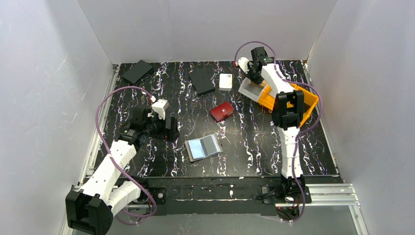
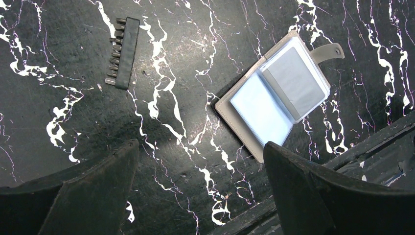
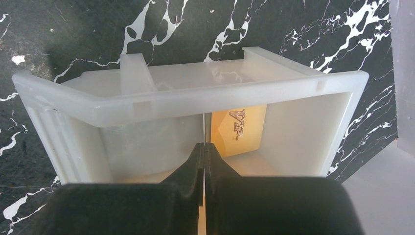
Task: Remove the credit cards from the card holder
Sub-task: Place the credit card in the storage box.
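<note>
**Orange card at the white bin, blue card in the open holder**

The small grey folding card holder (image 2: 239, 123) lies open and flat on the black white-veined table (image 2: 186, 73), closure tab (image 2: 328, 51) pointing outward. A light blue card (image 2: 262, 113) sits in one half. The left gripper (image 2: 200, 147) hovers beside it, jaws spread wide and holding nothing. The right gripper (image 3: 204, 145) hangs over a translucent white plastic bin (image 3: 186, 98), jaws pressed together. An orange card marked VIP (image 3: 240, 129) lies flat inside the bin just past the fingertips. Whether they pinch it is unclear.
</note>
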Motion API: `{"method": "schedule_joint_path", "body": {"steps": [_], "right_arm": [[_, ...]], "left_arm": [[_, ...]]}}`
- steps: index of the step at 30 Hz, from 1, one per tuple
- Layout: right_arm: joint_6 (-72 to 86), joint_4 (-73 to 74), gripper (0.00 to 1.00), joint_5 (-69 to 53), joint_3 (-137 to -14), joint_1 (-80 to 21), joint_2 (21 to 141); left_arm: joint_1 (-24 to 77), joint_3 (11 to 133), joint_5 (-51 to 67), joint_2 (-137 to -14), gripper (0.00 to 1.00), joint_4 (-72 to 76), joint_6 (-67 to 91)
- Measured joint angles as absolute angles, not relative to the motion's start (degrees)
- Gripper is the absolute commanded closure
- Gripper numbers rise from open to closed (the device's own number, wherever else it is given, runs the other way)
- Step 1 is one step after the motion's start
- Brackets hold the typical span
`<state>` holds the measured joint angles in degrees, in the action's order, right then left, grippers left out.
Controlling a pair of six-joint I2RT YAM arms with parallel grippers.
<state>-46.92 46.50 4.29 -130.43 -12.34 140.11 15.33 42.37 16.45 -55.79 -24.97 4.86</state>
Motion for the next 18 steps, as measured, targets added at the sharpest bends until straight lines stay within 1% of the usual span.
{"method": "schedule_joint_path", "body": {"steps": [6,9,15,18], "right_arm": [[-46.9,46.0,0.98,4.9,-130.9,-12.3,140.3],[-46.9,45.4,0.95,5.8,-131.2,-12.3,140.6],[-47.0,44.3,0.83,7.0,-131.2,-12.3,140.7],[-47.0,43.4,0.82,7.5,-131.2,-12.3,140.7]], "left_arm": [[15.3,42.4,16.3,-55.8,0.02,-25.0,4.8],[15.3,42.4,16.2,-55.8,0.02,-25.0,4.8],[15.3,42.4,16.0,-55.8,0.02,-25.0,4.7],[15.3,42.4,15.9,-55.8,0.02,-25.0,4.6]]}}
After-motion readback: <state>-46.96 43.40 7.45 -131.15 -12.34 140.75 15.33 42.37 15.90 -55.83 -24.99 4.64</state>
